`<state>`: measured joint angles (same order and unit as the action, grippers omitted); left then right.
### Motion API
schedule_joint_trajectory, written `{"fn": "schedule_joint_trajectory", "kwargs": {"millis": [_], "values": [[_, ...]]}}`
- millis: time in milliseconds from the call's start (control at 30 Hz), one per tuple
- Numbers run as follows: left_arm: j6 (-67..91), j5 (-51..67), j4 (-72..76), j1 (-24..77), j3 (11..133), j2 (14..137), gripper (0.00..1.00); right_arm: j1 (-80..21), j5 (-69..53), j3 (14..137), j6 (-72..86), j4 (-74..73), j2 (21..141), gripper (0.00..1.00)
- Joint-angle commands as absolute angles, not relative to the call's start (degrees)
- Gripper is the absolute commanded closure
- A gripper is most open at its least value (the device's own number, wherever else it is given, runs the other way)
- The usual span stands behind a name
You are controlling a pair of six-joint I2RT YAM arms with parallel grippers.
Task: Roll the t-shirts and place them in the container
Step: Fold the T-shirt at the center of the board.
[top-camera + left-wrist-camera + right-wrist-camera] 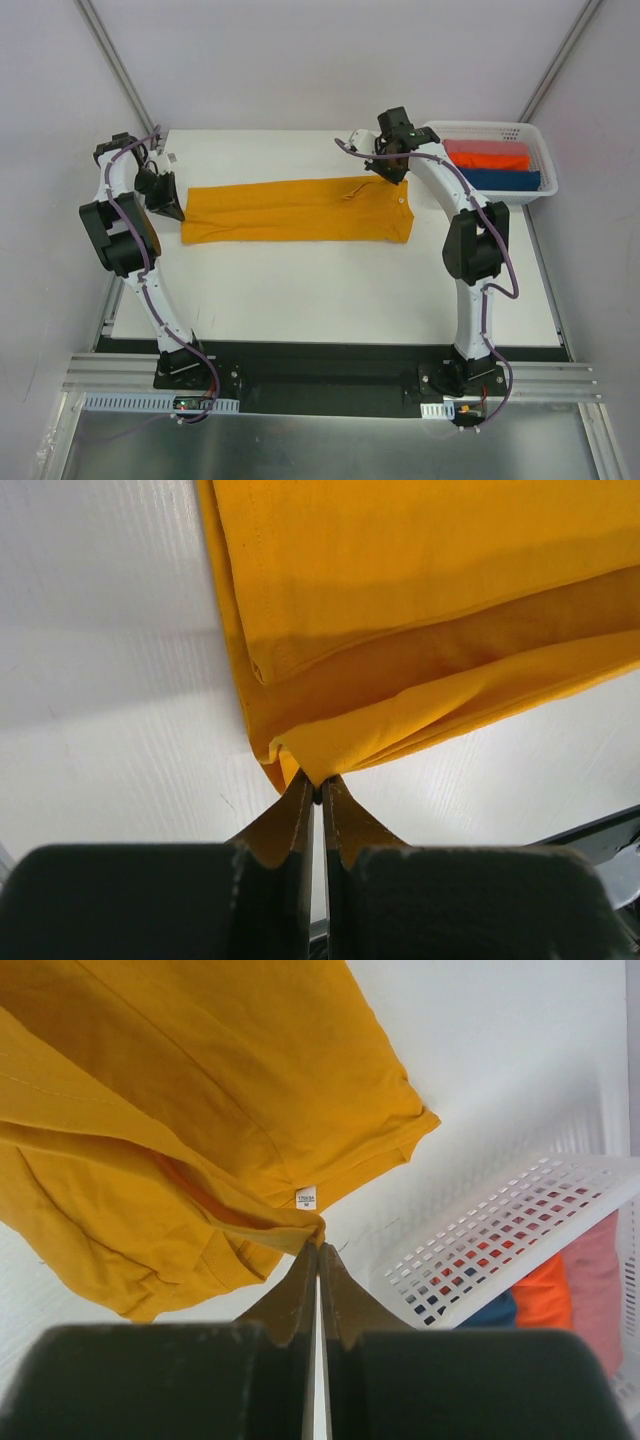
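The t-shirt (300, 210) is deep yellow, a bit orange. It is folded into one long strip. It lies across the far part of the white table (340, 290), going from left to right, with one long edge lifted by the grippers. At its left end you can see the folded layers, one on top of another. Near its right end there is a little white tag (306, 1198).

The left gripper (317, 785) has its two fingers squeezed together on the corner of the left end — a small bit of cloth is pinched at the tips. The right gripper (317, 1250) is squeezed closed too, on the cloth edge just by the tag.

A white basket (482, 126) with holes in its walls stands at the far right of the table. It is near the shirt's right end but not touching it. Inside lie folded cloths side by side — a pink-red one (480, 147), an orange one (497, 160) and a blue one (500, 180).
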<state>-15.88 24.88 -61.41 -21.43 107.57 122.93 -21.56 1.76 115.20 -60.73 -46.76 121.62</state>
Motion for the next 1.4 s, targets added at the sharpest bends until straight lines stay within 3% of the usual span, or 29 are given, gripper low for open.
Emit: {"fn": "schedule_joint_trajectory", "kwargs": {"millis": [0,467,700,733,800,833,900,1133,1367], "values": [[-15.29,23.47,-62.75,-21.62,109.07,121.99,1.00,-21.18,3.60,118.74,-61.44,-46.06,122.61,0.99],[-14.50,20.57,-61.61,-21.62,113.02,125.85,1.00,-21.27,5.89,120.32,-61.52,-42.98,126.82,0.99],[-13.62,17.67,-60.91,-20.48,115.66,128.58,0.78,-22.06,11.94,121.55,-58.89,-34.47,130.95,0.99],[-13.45,17.23,-60.91,-20.22,116.10,128.67,0.77,-22.32,15.00,122.68,-58.36,-33.76,132.44,0.96],[-13.18,15.74,-60.12,-19.43,117.16,127.54,0.75,-23.02,20.62,126.29,-55.82,-31.91,133.24,0.80],[-13.10,15.56,-59.77,-19.16,117.25,126.57,0.74,-22.94,21.00,126.91,-54.77,-32.25,132.37,0.52],[-12.83,15.64,-59.24,-18.55,117.07,123.76,0.72,-23.03,20.22,124.55,-53.09,-32.69,130.00,0.29],[-14.14,22.14,-58.97,-16.44,109.97,118.13,0.73,-22.94,9.95,109.97,-50.71,-42.51,119.01,0.23],[-13.80,23.73,-57.66,-13.80,108.45,122.16,0.82,-21.54,2.64,102.40,-49.31,-50.36,116.63,0.29]]}}
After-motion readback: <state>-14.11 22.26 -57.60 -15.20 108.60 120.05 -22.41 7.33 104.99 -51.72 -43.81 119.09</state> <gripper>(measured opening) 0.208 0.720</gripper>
